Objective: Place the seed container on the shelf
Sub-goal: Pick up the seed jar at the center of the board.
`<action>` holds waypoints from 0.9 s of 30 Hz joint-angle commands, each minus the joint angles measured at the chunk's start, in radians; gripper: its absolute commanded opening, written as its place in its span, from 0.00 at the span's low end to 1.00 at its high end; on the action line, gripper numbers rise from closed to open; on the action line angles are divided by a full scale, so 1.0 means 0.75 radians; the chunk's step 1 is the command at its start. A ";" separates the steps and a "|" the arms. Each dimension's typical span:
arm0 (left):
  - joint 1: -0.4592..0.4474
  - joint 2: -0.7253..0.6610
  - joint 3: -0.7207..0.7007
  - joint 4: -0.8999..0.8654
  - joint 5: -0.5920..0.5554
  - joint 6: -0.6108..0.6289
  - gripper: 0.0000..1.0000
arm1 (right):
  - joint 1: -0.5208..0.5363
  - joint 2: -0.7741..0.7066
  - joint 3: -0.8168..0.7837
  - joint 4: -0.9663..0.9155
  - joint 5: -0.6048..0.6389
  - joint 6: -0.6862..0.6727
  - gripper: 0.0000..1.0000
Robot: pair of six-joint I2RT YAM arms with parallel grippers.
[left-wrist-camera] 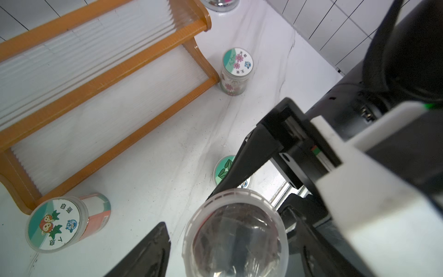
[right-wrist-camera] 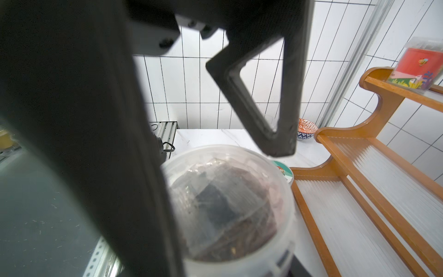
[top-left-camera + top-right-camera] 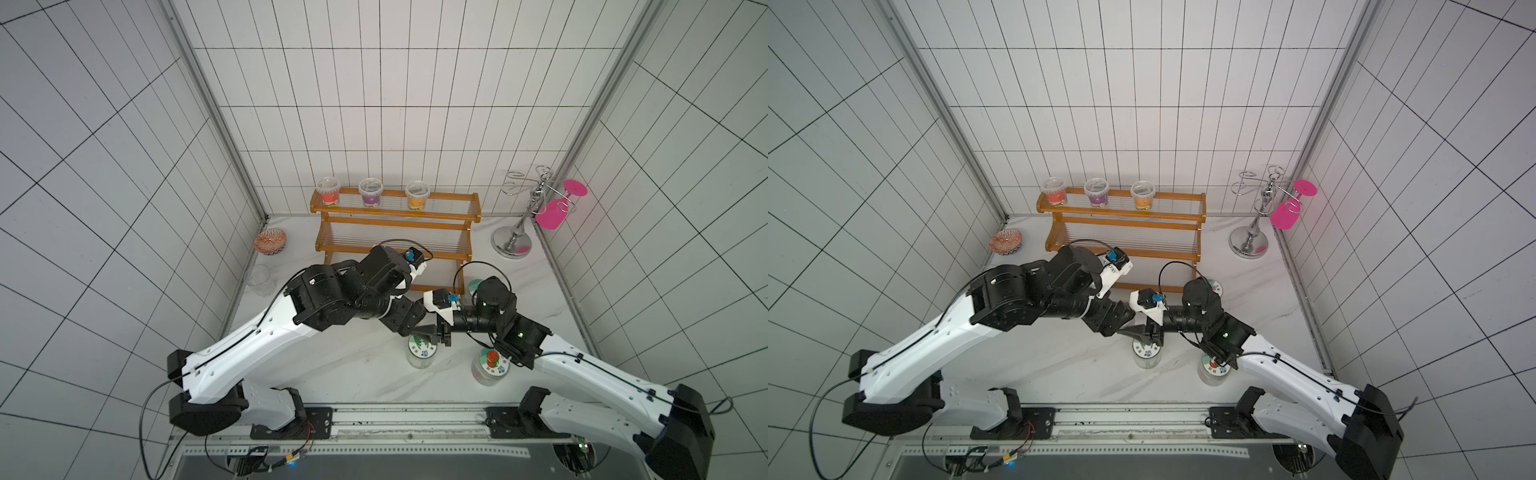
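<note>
- Right gripper (image 3: pixel 422 332) pinches the domed clear seed container (image 1: pixel 235 237) above the bench (image 1: pixel 167 156).
- Left gripper (image 1: pixel 223 223) is spread around it, not gripping.
- Wooden shelf (image 3: pixel 395 225) stands near.

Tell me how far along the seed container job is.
Done: the seed container is off the table, between both grippers. In hand: what looks like a handover; the right gripper grips it, and the left gripper stands open, clear of it. Left: carry it to the shelf, whose lower tiers are bare, and set it down.
</note>
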 commanded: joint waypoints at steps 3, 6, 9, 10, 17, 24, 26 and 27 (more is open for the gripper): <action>0.024 -0.141 -0.042 0.121 -0.065 0.002 0.91 | 0.012 -0.031 -0.041 0.059 0.001 0.004 0.55; 0.042 -0.244 -0.134 0.192 -0.111 -0.011 0.93 | 0.011 -0.053 -0.062 0.093 0.081 0.017 0.55; 0.071 -0.360 -0.254 0.265 -0.143 -0.040 0.93 | -0.001 -0.077 -0.074 0.116 0.175 0.030 0.55; 0.075 -0.401 -0.285 0.284 -0.155 -0.049 0.93 | -0.007 -0.084 -0.080 0.135 0.201 0.041 0.55; 0.085 -0.652 -0.589 0.417 -0.233 -0.146 0.93 | -0.068 -0.137 -0.103 0.263 0.401 0.101 0.54; 0.087 -0.804 -0.810 0.440 -0.272 -0.258 0.93 | -0.155 -0.120 -0.004 0.247 0.699 0.096 0.54; 0.086 -0.837 -0.842 0.432 -0.304 -0.288 0.93 | -0.188 -0.098 0.027 0.255 0.767 0.081 0.55; 0.088 -0.860 -0.861 0.434 -0.317 -0.299 0.93 | -0.210 -0.083 0.050 0.254 0.799 0.080 0.55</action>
